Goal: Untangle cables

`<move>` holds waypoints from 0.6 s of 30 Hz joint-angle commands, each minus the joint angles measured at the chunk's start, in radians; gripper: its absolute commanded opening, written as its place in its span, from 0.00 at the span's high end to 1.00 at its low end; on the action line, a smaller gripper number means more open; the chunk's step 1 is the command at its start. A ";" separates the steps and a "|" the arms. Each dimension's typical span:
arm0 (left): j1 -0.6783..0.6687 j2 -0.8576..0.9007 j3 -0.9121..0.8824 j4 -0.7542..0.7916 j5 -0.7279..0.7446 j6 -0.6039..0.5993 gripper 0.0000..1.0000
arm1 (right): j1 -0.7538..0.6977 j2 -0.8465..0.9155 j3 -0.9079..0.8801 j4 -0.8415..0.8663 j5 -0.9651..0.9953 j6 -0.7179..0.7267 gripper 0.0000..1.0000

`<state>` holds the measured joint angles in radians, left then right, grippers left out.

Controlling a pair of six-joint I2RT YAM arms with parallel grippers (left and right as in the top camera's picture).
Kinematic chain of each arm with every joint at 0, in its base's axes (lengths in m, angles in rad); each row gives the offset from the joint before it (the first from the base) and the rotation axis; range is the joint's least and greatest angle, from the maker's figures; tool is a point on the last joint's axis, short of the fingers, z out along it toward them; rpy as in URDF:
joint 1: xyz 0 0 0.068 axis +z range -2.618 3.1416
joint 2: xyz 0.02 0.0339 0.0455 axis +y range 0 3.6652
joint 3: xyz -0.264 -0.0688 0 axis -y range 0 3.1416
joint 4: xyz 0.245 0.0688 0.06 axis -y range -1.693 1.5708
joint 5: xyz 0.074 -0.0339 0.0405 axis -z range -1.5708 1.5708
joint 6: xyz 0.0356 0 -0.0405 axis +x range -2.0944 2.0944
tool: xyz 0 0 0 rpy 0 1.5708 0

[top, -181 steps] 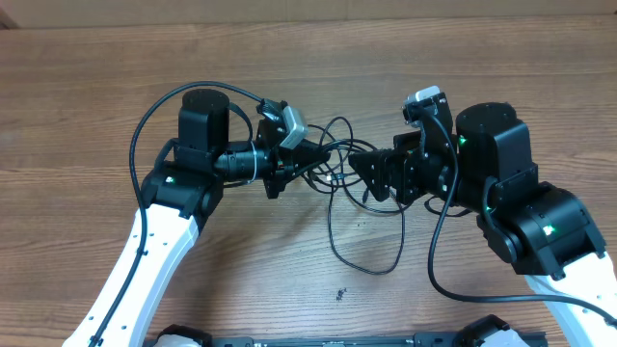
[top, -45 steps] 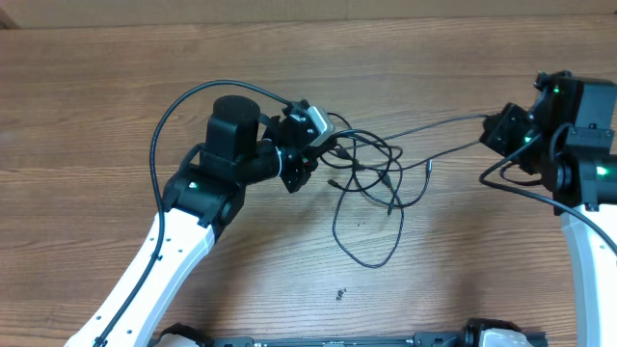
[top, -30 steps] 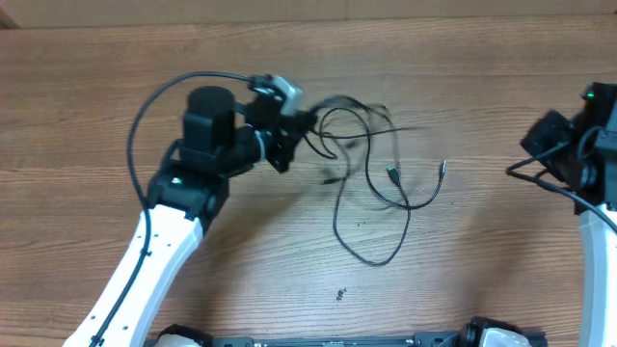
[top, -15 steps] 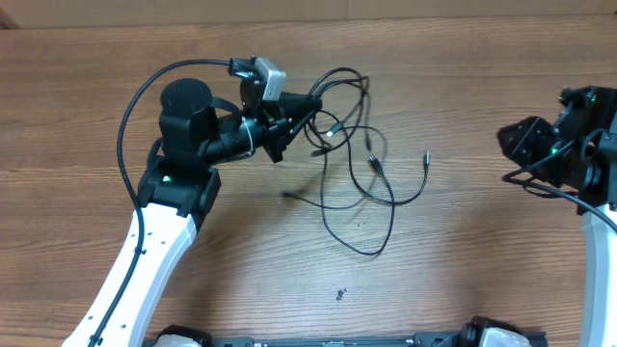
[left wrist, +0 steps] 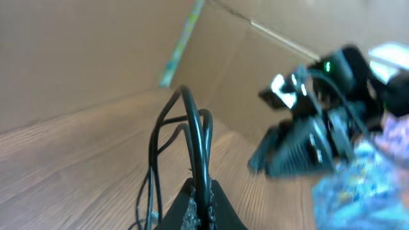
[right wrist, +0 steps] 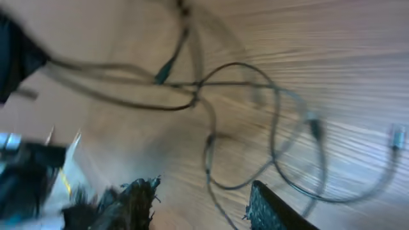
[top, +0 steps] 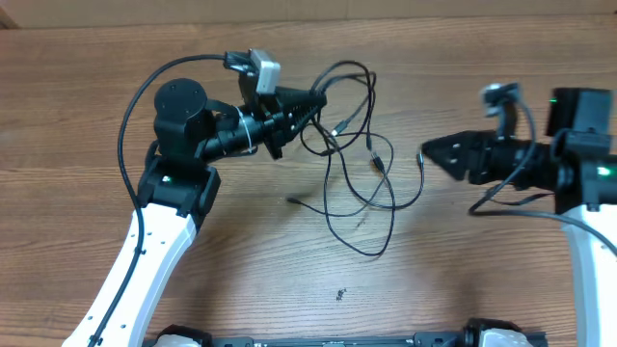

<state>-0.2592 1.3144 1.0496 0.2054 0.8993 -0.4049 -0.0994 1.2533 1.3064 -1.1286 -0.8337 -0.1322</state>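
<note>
Left gripper: clamped tight on the cables. In the left wrist view my fingertips are pressed together, and several black strands arch up out of them. The pinch point sits at the upper left edge of the tangle.

From there the cords hang and spread to the right and downward in crossing loops. The lowest loop hangs above the wooden table near the middle. One loose plug end hangs above the wood to the left of that loop.

Right gripper: released, holding nothing. It points left, just beside the right-hand edge of the tangle, where another plug end sits. In the right wrist view my two fingers stand apart with a cable strand between them. The cables are ahead and blurred, so I cannot tell whether they touch me.
</note>
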 commanded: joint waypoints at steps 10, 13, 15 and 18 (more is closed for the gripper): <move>0.004 -0.015 0.007 0.084 -0.056 -0.541 0.96 | 0.347 -0.002 0.003 0.224 0.034 -0.100 0.43; 0.002 -0.015 0.007 0.084 -0.037 -0.715 0.96 | 0.369 -0.001 0.003 0.267 0.049 -0.100 0.43; -0.003 -0.015 0.007 0.084 -0.034 -0.823 0.96 | 0.381 0.001 0.003 0.294 0.057 -0.101 0.41; -0.011 -0.015 0.007 0.084 -0.037 -0.860 0.96 | 0.398 0.005 0.003 0.317 0.056 -0.101 0.41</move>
<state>-0.2611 1.3144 1.0489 0.2783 0.8524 -1.1122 0.2806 1.2533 1.3064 -0.8276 -0.7925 -0.2230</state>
